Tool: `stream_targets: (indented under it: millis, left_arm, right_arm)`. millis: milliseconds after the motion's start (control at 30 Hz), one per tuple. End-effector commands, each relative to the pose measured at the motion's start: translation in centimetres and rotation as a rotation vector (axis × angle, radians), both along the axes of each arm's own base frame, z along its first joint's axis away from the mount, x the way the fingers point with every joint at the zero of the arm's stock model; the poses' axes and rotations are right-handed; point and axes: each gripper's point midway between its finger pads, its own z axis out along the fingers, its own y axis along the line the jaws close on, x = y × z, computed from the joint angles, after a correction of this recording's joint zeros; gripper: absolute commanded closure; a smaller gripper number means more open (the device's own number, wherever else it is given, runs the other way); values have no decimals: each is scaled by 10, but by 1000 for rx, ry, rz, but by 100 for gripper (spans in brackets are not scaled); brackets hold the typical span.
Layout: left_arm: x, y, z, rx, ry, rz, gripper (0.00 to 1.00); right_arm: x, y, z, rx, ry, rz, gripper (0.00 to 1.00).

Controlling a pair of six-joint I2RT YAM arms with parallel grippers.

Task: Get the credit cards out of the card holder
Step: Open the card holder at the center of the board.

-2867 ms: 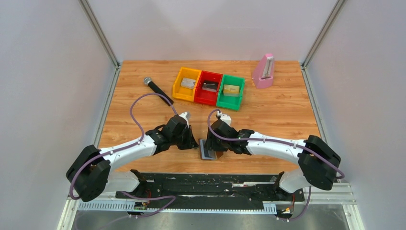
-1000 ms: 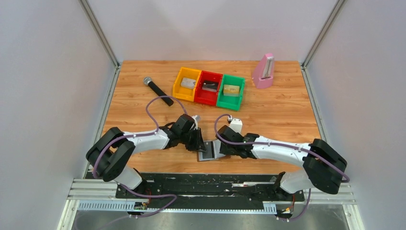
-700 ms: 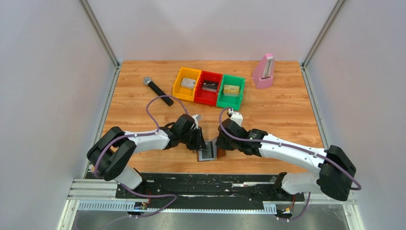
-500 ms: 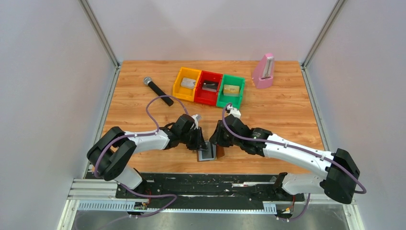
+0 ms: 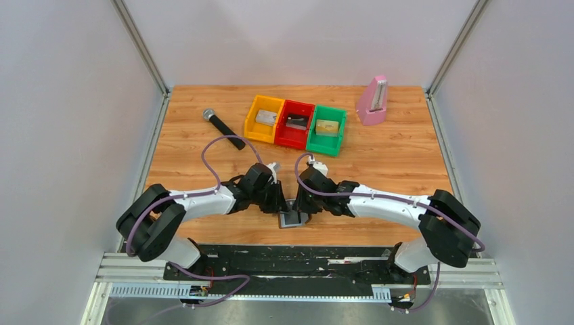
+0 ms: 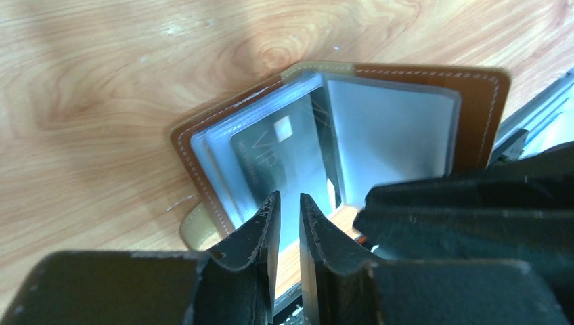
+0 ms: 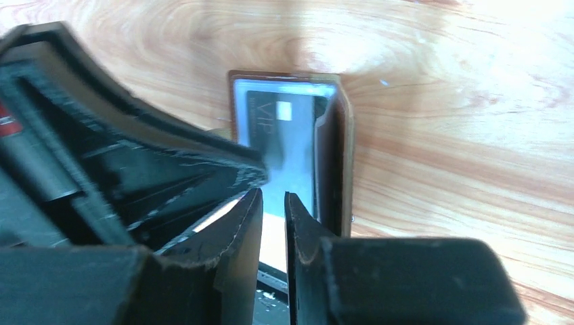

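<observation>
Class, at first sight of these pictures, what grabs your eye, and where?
The left end effector and right end effector meet over an open brown bifold card holder at the near edge of the wooden table, a dark VIP card in its clear sleeve. Behind, an orange plastic bin, red bin and green bin line up.

a robotics lab: two robot arms (image 5: 203, 200) at a wooden table (image 5: 399, 162) enclosed by white panels (image 5: 68, 135).
</observation>
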Motion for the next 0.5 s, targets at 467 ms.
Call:
stream_targets:
  millis: [467]
  left_arm:
    - [-1,27,-6,100,-54,37,76]
  right_arm:
    - [5,-21,-14,204,-50,97,75]
